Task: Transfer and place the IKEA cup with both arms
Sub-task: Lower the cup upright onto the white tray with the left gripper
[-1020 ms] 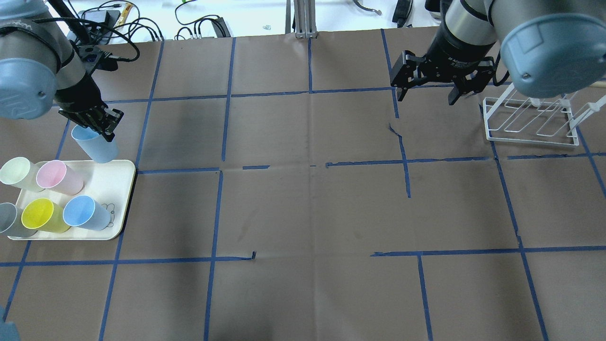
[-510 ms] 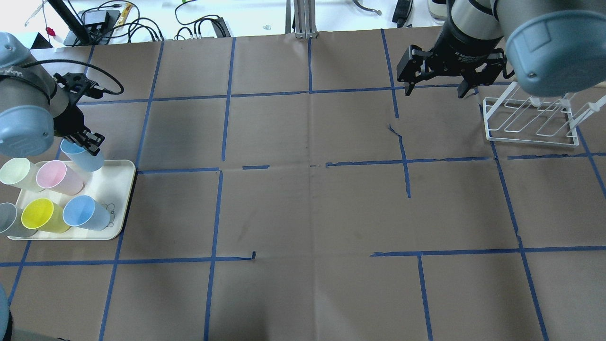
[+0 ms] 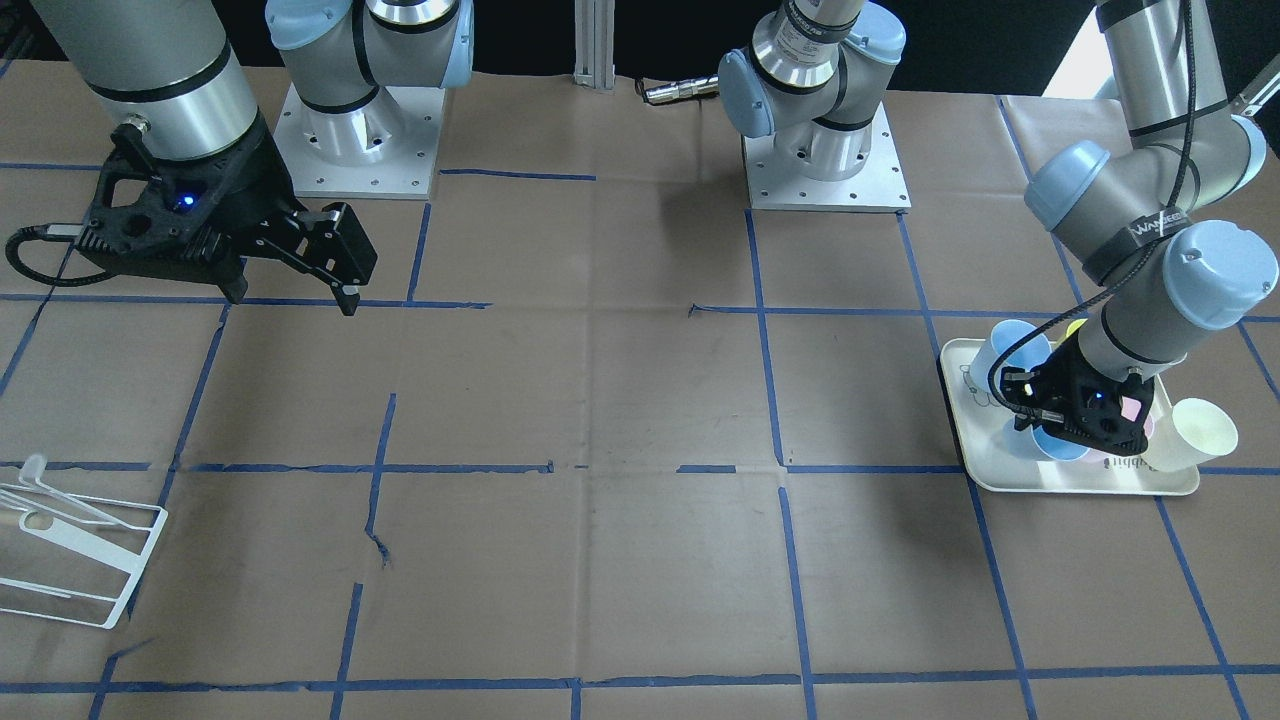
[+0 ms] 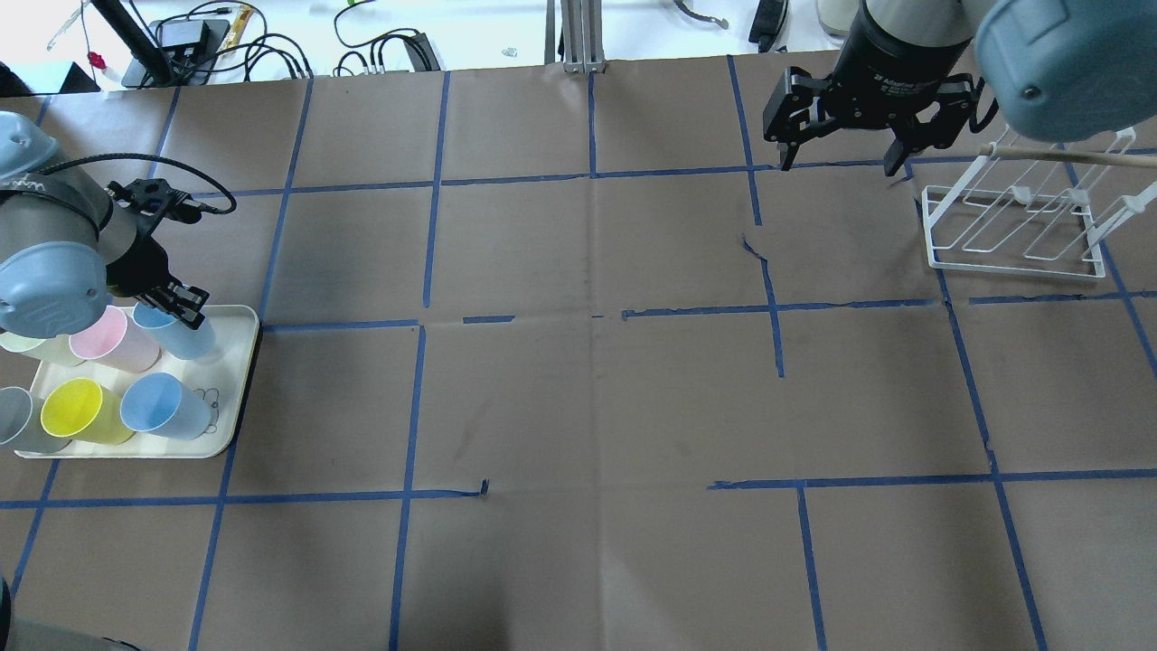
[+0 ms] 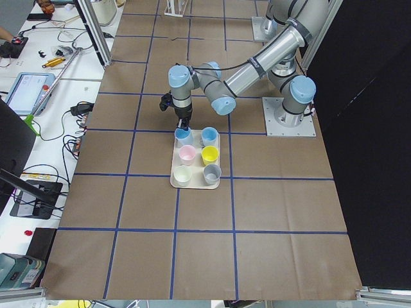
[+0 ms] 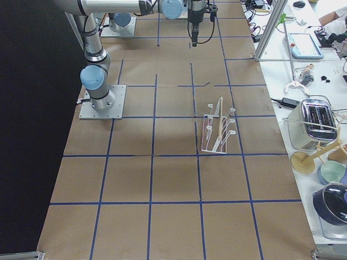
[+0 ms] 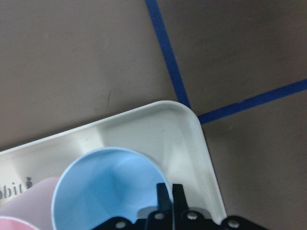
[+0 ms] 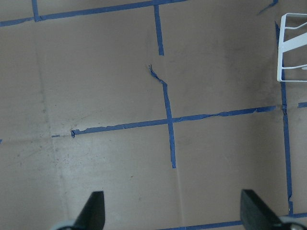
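My left gripper (image 4: pixel 177 304) is shut on the rim of a light-blue IKEA cup (image 4: pixel 181 333). It holds the cup upright at the far right corner of the cream tray (image 4: pixel 231 362), on it or just above it. In the left wrist view the fingertips (image 7: pixel 165 194) pinch the cup's (image 7: pixel 105 191) wall. The same cup shows in the front view (image 3: pixel 1058 442) under the gripper (image 3: pixel 1075 420). A second light-blue cup (image 4: pixel 163 405) stands at the tray's near right. My right gripper (image 4: pixel 841 149) is open and empty, far off beside the rack; the right wrist view (image 8: pixel 172 215) shows its jaws wide apart.
The tray also holds a pink cup (image 4: pixel 113 339), a yellow cup (image 4: pixel 81 411), a grey cup (image 4: pixel 16 420) and a pale cream cup (image 4: pixel 36 345). A white wire rack (image 4: pixel 1012 237) stands at the far right. Cables lie beyond the table's far edge.
My left gripper has carried the light-blue cup toward me and down onto the tray's corner. My right gripper has barely moved, still open.
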Motion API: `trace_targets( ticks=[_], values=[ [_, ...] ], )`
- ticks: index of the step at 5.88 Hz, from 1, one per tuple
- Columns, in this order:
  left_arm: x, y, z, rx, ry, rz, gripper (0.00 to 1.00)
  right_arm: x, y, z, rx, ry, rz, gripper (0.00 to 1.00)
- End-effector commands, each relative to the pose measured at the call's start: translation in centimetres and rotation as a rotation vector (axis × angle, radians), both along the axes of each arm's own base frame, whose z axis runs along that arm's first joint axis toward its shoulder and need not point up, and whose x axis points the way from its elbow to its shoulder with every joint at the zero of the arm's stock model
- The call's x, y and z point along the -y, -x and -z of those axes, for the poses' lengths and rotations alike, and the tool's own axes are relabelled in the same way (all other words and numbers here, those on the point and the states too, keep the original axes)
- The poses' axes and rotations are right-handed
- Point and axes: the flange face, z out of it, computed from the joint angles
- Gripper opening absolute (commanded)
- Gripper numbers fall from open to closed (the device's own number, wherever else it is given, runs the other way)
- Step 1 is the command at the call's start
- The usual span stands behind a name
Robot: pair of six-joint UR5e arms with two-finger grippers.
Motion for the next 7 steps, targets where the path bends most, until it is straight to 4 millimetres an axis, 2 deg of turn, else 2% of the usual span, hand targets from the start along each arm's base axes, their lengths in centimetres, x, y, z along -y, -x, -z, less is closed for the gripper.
trace_targets(
  ticks=[1,2,4,5,6,7],
  values=[
    [-0.1,0.1,0.3,-0.020,-0.001,-0.003,0.15,0.0,0.2,0.0,-0.017,-0.001,0.012,1.00],
    [-0.1,0.1,0.5,-0.025,-0.003,-0.004,0.96,0.1,0.2,0.1,-0.017,-0.003,0.010,1.00],
    [0.4,0.1,-0.2,-0.009,0.007,-0.001,0.98,0.1,0.0,0.1,-0.008,-0.003,0.008,1.00],
    [0.6,1.0,-2.2,-0.013,-0.001,0.014,0.98,0.1,0.0,0.1,-0.004,-0.003,0.006,1.00],
    [1.0,2.0,-7.0,-0.041,-0.056,0.032,0.98,0.1,0.0,0.2,-0.005,-0.004,0.008,1.00],
    [1.5,5.0,-12.0,-0.054,-0.091,0.017,0.98,0.1,0.1,0.2,-0.010,-0.004,0.008,1.00]
  ],
)
